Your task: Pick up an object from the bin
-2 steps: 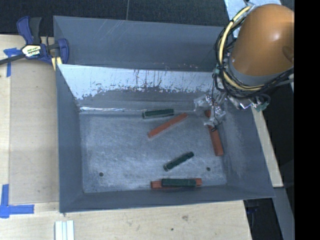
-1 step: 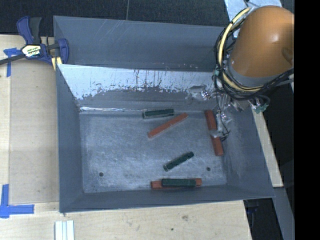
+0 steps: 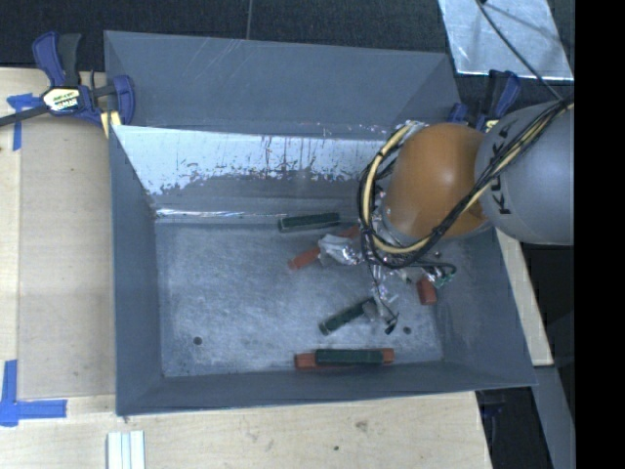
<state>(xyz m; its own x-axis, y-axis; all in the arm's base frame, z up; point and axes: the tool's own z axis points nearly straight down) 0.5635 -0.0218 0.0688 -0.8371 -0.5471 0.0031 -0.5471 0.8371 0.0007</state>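
Observation:
My gripper hangs below the arm's orange cover, low over the right half of the bin floor. Its lower end sits at the right end of a short dark green stick that lies slanted on the floor. Whether it touches the stick I cannot tell. A crumpled silvery piece lies just left of the gripper, and a small red-brown block lies just to its right. Near the front wall rests a long dark bar with red ends.
Another dark green stick lies along the back wall. A small red-brown piece sits near the bin's middle. A tiny dark speck is at the front left. The arm and its cables cover the bin's right side.

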